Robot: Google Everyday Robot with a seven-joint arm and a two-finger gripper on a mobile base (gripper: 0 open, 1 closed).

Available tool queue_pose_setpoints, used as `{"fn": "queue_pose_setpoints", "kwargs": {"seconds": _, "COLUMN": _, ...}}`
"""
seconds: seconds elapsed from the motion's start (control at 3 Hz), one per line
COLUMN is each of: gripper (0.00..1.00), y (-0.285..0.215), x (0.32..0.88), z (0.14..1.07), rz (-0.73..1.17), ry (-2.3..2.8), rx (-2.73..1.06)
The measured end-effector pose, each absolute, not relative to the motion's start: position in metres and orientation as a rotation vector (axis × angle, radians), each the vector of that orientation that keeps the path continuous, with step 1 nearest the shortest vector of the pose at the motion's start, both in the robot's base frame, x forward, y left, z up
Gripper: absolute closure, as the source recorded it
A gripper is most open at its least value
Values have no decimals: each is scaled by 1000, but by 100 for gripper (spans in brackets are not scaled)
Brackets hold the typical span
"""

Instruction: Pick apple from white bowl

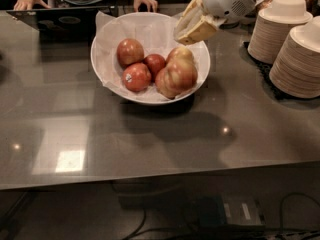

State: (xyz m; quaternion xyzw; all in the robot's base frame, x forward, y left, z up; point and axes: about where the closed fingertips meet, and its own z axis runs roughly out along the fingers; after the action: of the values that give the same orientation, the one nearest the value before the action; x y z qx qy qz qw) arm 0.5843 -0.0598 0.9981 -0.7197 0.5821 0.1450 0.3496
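The white bowl (107, 31), lined with crinkled white paper, sits at the back middle of the dark table. Several apples lie in it. The apple (136, 77), deep red with a small pale spot, is at the front left of the pile. A smaller, darker red apple (155, 63) is behind it, another reddish apple (130, 51) is at the back left, and mottled red-yellow apples (179, 73) are on the right. My gripper (189, 30) hangs above the bowl's back right rim, clear of the apples, and I see no apple in it.
Two tall stacks of pale disposable bowls (295, 49) stand at the right on a black mat. A person's hands (145, 3) and a laptop (60, 20) are at the table's far edge. The table's front edge (150, 179) runs across the lower part of the view.
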Motion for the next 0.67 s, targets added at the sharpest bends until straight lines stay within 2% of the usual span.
{"fn": "queue_pose_setpoints", "kwargs": {"seconds": 0.33, "gripper": 81, "y": -60, "x": 584, "z": 998, "rz": 375, "ry": 1508, "rx": -1864}}
{"fn": "queue_pose_setpoints", "kwargs": {"seconds": 0.67, "gripper": 58, "y": -60, "x": 584, "z": 998, "rz": 375, "ry": 1508, "rx": -1864}}
